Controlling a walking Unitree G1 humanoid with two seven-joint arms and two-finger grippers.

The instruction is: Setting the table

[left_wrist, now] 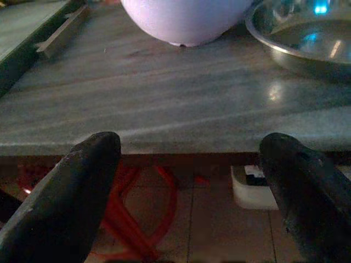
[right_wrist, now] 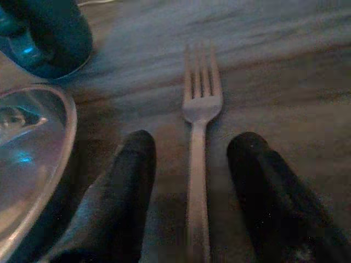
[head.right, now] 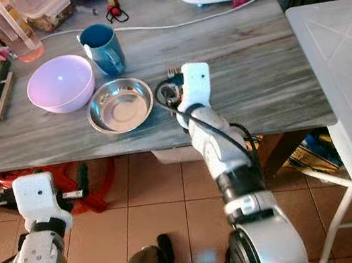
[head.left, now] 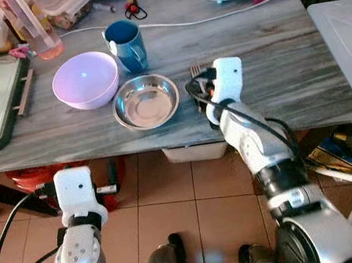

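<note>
Grey wood-grain table (head.left: 269, 81) carries, by size, a lilac plastic bowl (head.left: 85, 81), a shallow steel dish (head.left: 146, 100), a dark blue mug (head.left: 126, 45) and a slim steel fork (right_wrist: 199, 148), lying just right of the dish. Right gripper (right_wrist: 192, 164) straddles the fork handle, fingers apart and not clamped: the placing step, probably release. Next move: lift straight clear; open tabletop lies rightward. Left gripper (left_wrist: 192, 164), spread, hangs in front of the near edge, just above table height.
</note>
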